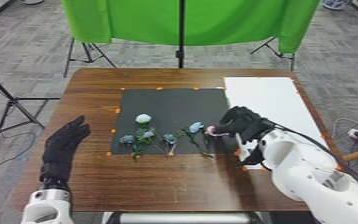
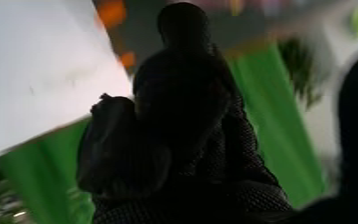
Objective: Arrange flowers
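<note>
Table: we see brown wood (image 1: 175, 185), its grain plain, beneath both hands.
Green cloth: it hangs in folds (image 1: 140, 20) beyond the table's far edge.
Black sheet: flat on the table (image 1: 175, 105), with bits of orange tape (image 1: 196, 88) along its edges.
White sheet: a long strip (image 1: 264, 95) on the right of the black one.
Left hand: over the left side of the table (image 1: 63, 140), we find its fingers slightly bent and partly open, pointing away from us.
Right hand: at the right edge of the black sheet (image 1: 242, 122), just beside the pink bloom; whether it pinches anything we cannot tell. In the right wrist view we have the dark glove (image 2: 184, 110) against the white sheet and the green cloth.
Blue flowers: pale, greyish-blue heads on thin green stems (image 1: 196, 127), spread over the near part of the black sheet, some bunched toward its left.
White flower: a rounded, bright head (image 1: 143, 118), set a little farther from us than the blue ones.
Pink flower: a soft, pale head (image 1: 214, 131) close to the sheet's right edge; its stem we cannot make out for certain.
</note>
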Action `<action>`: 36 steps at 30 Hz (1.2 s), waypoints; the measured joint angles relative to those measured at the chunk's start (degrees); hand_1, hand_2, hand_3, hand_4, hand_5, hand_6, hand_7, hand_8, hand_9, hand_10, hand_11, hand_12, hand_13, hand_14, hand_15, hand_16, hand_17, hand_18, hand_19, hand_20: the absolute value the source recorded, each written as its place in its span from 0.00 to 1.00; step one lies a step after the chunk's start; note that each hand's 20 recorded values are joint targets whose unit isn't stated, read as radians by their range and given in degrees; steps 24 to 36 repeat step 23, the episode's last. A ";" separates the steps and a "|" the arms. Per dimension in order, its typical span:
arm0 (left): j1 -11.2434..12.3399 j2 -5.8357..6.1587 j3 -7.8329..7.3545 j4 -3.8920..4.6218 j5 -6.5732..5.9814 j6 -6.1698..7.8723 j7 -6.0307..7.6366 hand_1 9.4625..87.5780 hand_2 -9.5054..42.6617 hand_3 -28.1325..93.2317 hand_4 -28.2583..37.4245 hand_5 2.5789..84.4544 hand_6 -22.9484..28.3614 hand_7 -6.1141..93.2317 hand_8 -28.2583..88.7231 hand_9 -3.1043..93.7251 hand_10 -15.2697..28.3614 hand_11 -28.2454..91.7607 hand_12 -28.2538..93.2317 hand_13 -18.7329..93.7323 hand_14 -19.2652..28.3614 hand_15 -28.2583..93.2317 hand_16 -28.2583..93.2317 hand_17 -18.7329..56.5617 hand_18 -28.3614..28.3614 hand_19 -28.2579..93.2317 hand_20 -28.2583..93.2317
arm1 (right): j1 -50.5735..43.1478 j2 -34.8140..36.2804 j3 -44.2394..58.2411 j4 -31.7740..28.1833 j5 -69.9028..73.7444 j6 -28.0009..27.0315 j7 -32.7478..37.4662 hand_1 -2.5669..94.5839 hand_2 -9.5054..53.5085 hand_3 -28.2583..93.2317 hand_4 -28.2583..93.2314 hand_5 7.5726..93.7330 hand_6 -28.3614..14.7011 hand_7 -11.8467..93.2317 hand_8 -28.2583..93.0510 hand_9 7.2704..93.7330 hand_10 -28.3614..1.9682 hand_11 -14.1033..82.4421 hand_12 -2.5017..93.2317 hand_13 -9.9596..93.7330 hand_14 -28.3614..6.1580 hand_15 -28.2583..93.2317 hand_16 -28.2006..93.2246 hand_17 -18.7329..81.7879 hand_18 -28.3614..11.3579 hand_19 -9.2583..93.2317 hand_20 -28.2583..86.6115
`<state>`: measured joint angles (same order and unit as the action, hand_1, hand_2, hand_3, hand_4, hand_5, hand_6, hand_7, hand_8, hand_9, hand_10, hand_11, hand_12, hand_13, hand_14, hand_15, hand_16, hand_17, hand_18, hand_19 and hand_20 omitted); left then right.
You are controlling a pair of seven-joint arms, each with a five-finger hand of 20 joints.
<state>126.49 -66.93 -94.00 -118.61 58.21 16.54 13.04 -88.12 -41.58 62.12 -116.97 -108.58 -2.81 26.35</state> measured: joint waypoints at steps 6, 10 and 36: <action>-0.10 -0.13 0.31 0.03 0.11 -0.12 0.38 0.19 0.29 0.77 0.00 0.53 0.53 0.17 0.19 0.48 0.66 0.38 0.33 0.45 0.75 0.41 0.23 0.31 0.74 0.33 0.40 | -9.80 -7.88 14.35 -0.74 19.85 21.50 -16.27 0.11 0.12 0.86 0.09 0.37 0.70 0.22 0.17 0.30 0.60 0.17 0.14 0.32 0.59 0.25 0.35 0.30 0.38 0.17 0.44; -0.13 -0.30 0.74 0.16 0.31 -0.74 1.46 0.20 0.25 0.78 0.02 0.53 0.53 0.17 0.19 0.49 0.66 0.38 0.33 0.46 0.76 0.41 0.23 0.34 0.73 0.33 0.41 | -14.75 -15.04 21.21 1.31 30.47 23.85 -30.01 0.07 0.11 0.89 0.08 0.22 0.73 0.22 0.16 0.21 0.67 0.14 0.11 0.25 0.68 0.20 0.33 0.25 0.46 0.09 0.40; -0.98 -0.25 3.65 -0.10 6.69 -3.98 7.22 0.20 0.17 0.78 0.06 0.52 0.51 0.17 0.19 0.49 0.65 0.37 0.33 0.45 0.73 0.35 0.22 0.33 0.72 0.29 0.39 | -32.80 -23.55 22.41 -0.94 41.16 17.85 -47.07 0.05 0.12 0.90 0.07 0.26 0.70 0.22 0.16 0.26 0.59 0.16 0.12 0.28 0.59 0.22 0.33 0.28 0.44 0.09 0.41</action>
